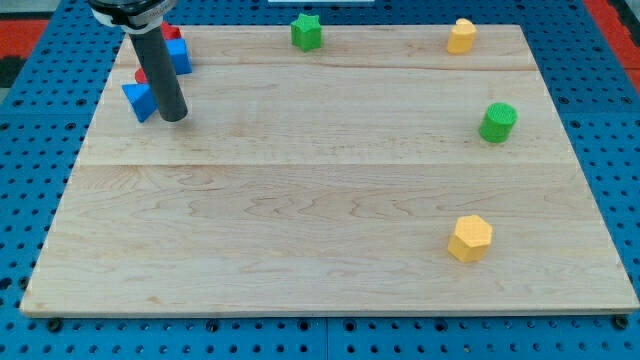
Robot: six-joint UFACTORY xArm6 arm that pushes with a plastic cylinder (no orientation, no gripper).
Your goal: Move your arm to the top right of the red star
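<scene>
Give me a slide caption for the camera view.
My tip beside a blue block, red pieces mostly hidden behind the rod, on the wooden board.

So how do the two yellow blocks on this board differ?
The yellow hexagon block sits near the view's bottom right, well inside the board; the other yellow block stands at the view's top edge. The hexagon looks larger and flat-topped with clear facets; the top one looks smaller with a rounded, less readable outline. Both are yellow and far from my tip.

A single camera looks down at a slant from the near edge, framing the whole wooden board (330, 240).
</scene>
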